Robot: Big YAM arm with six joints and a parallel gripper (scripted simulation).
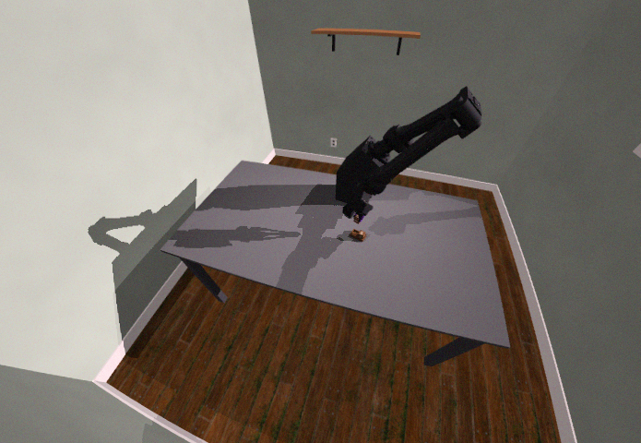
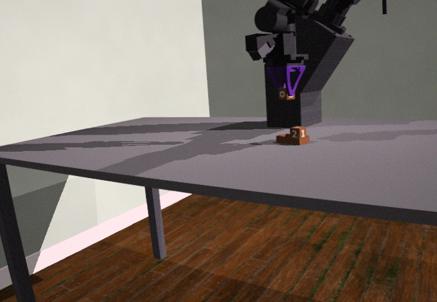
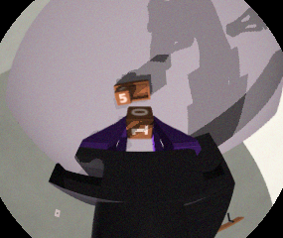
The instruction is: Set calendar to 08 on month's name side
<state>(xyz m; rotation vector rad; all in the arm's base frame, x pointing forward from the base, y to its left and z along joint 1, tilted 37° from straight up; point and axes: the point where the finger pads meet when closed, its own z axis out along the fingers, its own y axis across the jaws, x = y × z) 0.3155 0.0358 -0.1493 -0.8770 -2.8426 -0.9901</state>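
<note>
My gripper (image 2: 286, 93) with purple fingers is shut on a small brown digit cube (image 2: 285, 94) and holds it in the air above the table; a 0 shows on one face. In the wrist view the held cube (image 3: 141, 122) shows a 0 and a 1. Below it the brown calendar tray (image 2: 292, 138) lies flat on the table with the second cube (image 2: 298, 133) standing in its right part; that cube shows a 2 and a 1. The tray also shows in the top view (image 1: 358, 234) and, with a 5 visible, in the wrist view (image 3: 132, 93).
The grey table (image 1: 331, 245) stands on a wooden floor in a room corner. The arm's base block (image 2: 292, 103) stands just behind the tray. A wooden shelf (image 1: 365, 33) hangs on the far wall.
</note>
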